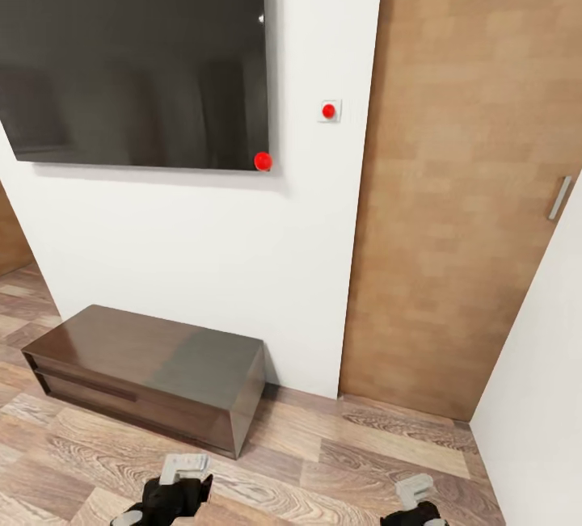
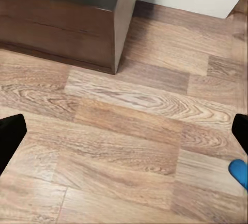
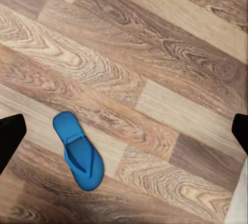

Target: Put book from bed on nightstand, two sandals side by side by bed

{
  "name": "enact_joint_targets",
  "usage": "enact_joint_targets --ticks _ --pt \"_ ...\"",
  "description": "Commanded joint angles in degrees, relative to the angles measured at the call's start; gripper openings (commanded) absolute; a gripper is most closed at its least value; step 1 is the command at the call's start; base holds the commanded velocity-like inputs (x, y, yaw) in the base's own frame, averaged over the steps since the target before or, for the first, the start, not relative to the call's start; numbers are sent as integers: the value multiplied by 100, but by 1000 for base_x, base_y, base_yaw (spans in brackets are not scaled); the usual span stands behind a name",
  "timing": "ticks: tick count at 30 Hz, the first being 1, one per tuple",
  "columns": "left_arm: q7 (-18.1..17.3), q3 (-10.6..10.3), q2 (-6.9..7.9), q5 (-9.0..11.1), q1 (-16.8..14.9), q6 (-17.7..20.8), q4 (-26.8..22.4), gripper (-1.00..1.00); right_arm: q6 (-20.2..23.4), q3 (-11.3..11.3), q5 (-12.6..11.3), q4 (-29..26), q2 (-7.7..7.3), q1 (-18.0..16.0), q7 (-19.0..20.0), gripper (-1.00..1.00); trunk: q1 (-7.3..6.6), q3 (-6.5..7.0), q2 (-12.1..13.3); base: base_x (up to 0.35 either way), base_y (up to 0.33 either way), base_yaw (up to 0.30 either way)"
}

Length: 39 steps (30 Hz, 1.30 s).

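One bright blue sandal (image 3: 77, 152) lies flat on the wood-plank floor, seen in the right wrist view between the wide-apart fingers of my right gripper (image 3: 124, 136), which is open and well above it. In the left wrist view a blue sandal edge (image 2: 239, 173) pokes in beside one black fingertip (image 2: 241, 131); my left gripper (image 2: 124, 136) is open over bare floor. Both grippers, left (image 1: 174, 494) and right (image 1: 416, 502), sit low at the bottom of the head view. The book, the bed and the nightstand are out of view.
A long low dark-brown cabinet (image 1: 145, 372) stands against the white wall under a big dark screen (image 1: 133, 53). A wooden door (image 1: 461, 187) with a metal handle is at the right, and a white wall (image 1: 537, 397) closes in at the far right.
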Motion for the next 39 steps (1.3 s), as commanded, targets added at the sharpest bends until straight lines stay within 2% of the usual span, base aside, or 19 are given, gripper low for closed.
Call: enact_joint_targets --ticks 1,3,5,6,10,11,14,21,22,28,29,35,39 --pt "-8 1 -4 -1 -71 222 -218 100 140 40 60 34 6 -88 6 100 22 -27 -45 0 0 0" --pt "-9 -8 -14 -2 -280 641 -611 100 367 88 68 160 66 -304 9 100 66 -63 -125 0 0 0" --pt "-11 -12 -35 -2 -447 842 -767 100 471 132 71 232 106 -423 11 100 110 -98 -205 0 0 0" --pt "-10 -14 -79 -2 -631 1013 -856 100 537 185 73 285 144 -506 11 100 132 -116 -246 0 0 0" --pt "-13 -12 -243 7 -1099 1382 -943 100 606 298 65 353 237 -605 6 100 220 -188 -406 0 0 0" --pt "-25 -11 -308 25 -1300 1521 -941 100 614 316 56 367 275 -623 2 100 242 -206 -446 0 0 0" --pt "-67 -11 -392 101 -1610 1694 -869 100 621 332 46 411 322 -638 -18 100 308 -260 -566 0 0 0" --pt "-149 -10 -481 515 -2360 1903 -376 100 626 341 29 658 387 -650 -49 100 462 -386 -847 0 0 0" --pt "-159 -12 -492 771 -2626 1927 -68 100 622 340 31 811 434 -652 -56 100 484 -404 -887 0 0 0" --pt "-178 -57 -500 903 -2738 1881 55 100 593 345 29 903 468 -652 -59 100 615 -511 -1128 0 0 0" --pt "-176 -227 -494 931 -2753 1887 -26 100 532 349 35 936 484 -630 -57 100 637 -529 -1168 0 0 0" --pt "-185 -338 -502 956 -2755 1881 -72 100 304 356 52 1010 488 -604 -53 100 769 -637 -1409 0 0 0" --pt "-196 -550 -501 1080 -2744 1885 -61 100 276 359 64 1018 490 -589 -57 100 857 -709 -1569 0 0 0"
